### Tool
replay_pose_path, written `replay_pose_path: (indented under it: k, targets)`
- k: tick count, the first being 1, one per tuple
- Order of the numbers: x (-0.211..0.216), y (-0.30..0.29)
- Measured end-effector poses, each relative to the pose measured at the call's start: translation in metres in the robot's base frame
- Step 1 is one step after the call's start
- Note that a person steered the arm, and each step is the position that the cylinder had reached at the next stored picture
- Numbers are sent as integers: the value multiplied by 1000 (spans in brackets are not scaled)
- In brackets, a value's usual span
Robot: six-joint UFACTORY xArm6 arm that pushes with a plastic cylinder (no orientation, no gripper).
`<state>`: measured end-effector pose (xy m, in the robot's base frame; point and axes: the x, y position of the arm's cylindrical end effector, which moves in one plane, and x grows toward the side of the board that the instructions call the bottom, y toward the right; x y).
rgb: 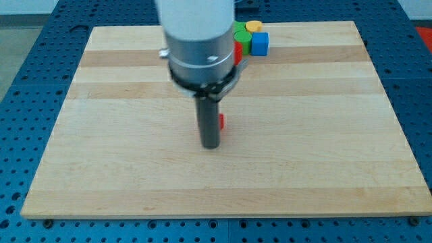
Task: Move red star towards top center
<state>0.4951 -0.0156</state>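
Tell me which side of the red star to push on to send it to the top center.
Push on its lower side, the one facing the view's bottom. The red star is mostly hidden behind my tip, only a sliver showing at the rod's right, so its points cannot be judged. Top center lies straight up.

Bright, even light; soft shadows, slight blur, no glare.
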Motion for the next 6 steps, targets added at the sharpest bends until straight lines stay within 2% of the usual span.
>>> replay_pose_path:
  k: [1,2,3,4,6]
  targets:
    - [-18,9]
    - [7,6]
    - [15,-23]
    - [-13,-30]
    - [-88,17]
